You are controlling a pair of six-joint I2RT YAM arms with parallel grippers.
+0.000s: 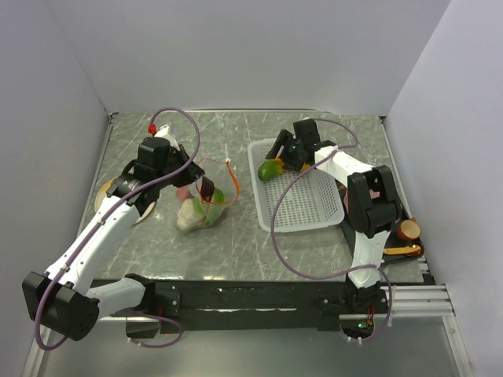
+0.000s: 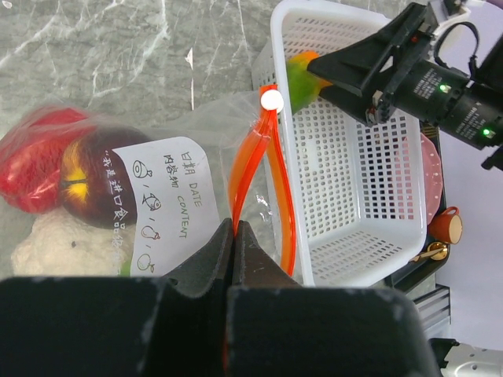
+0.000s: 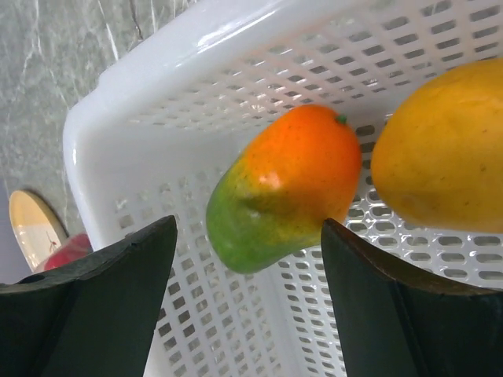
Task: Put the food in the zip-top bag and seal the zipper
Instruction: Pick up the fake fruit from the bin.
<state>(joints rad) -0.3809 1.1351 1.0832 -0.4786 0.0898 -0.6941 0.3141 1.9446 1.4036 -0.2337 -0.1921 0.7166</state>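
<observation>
Right wrist: mango (image 3: 283,188) in basket (image 3: 157,102) corner, orange (image 3: 440,149) just beside

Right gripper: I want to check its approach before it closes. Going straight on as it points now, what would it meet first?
Most likely the green-orange mango, lying in the white basket, centred between the open fingers. The orange sits off to the side. Depth is unclear.

Two white tubular arms with chunky black joint housings, the left arm (image 1: 86,243) over the left end of the black base rail (image 1: 259,302), the right arm (image 1: 368,251) over its right end; a mauve cable (image 1: 189,129) loops along each; matte black jaws; small green lights (image 2: 438,88) on the right wrist
</observation>
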